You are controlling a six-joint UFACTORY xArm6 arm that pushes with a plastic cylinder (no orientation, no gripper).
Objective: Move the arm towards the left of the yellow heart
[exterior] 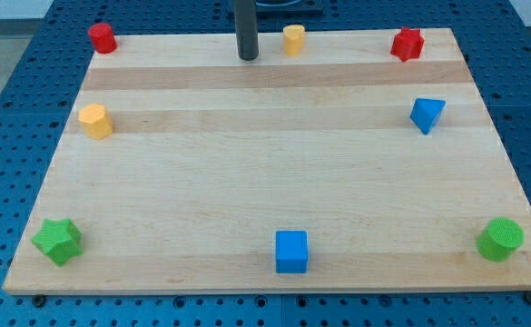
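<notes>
My tip (248,57) is the lower end of a straight dark rod that comes down upright from the view's top edge and meets the tabletop (265,182) near its far edge. It is a bare rod end with no hand to open or close, and it holds nothing and touches no block.

Just to the view's right of my tip, with a small gap between them, sits the yellow heart (293,40), so the tip stands on that block's left side. Farther right along the same edge is the red star-shaped block (408,44). Well to the tip's left, at the top corner, is the red cylinder (102,37).

Below and left of the tip lies the yellow-orange block (95,120); below and right, the blue triangular block (427,114). Along the view's bottom, far from the tip, are the green star-shaped block (58,241), the blue cube (291,252) and the green cylinder (501,239).
</notes>
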